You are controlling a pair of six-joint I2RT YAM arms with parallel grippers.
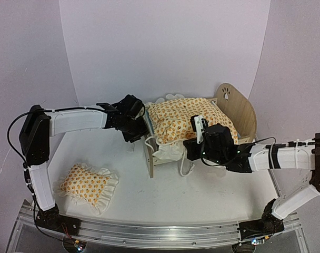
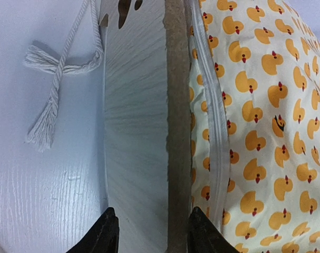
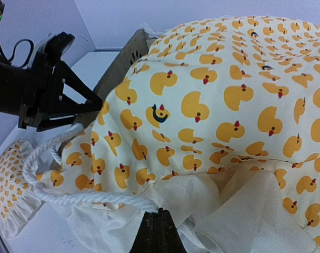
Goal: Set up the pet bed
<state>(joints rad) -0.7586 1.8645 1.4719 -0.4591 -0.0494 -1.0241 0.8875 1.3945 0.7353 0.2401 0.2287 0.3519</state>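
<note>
Within left claw [image 2: 153, 234], part-spread, contact unclear: footboard [image 2: 136, 132] of stiff, light-looking plywood pet bed [image 1: 240, 113], likely best handhold; right claw [image 3: 157, 229] pinched closed.

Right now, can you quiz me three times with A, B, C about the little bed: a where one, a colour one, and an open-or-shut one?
1. Where is the small pillow? A on the table, off the bed; B on the floor; C hanging on the wall.
2. What colour are the ducks on the blanket? A blue; B orange; C green.
3. The right fingers are: A wide open; B shut; C gone.
Answers: A, it lies on the table; B, orange ducks cover it; B, the tips meet.
</note>
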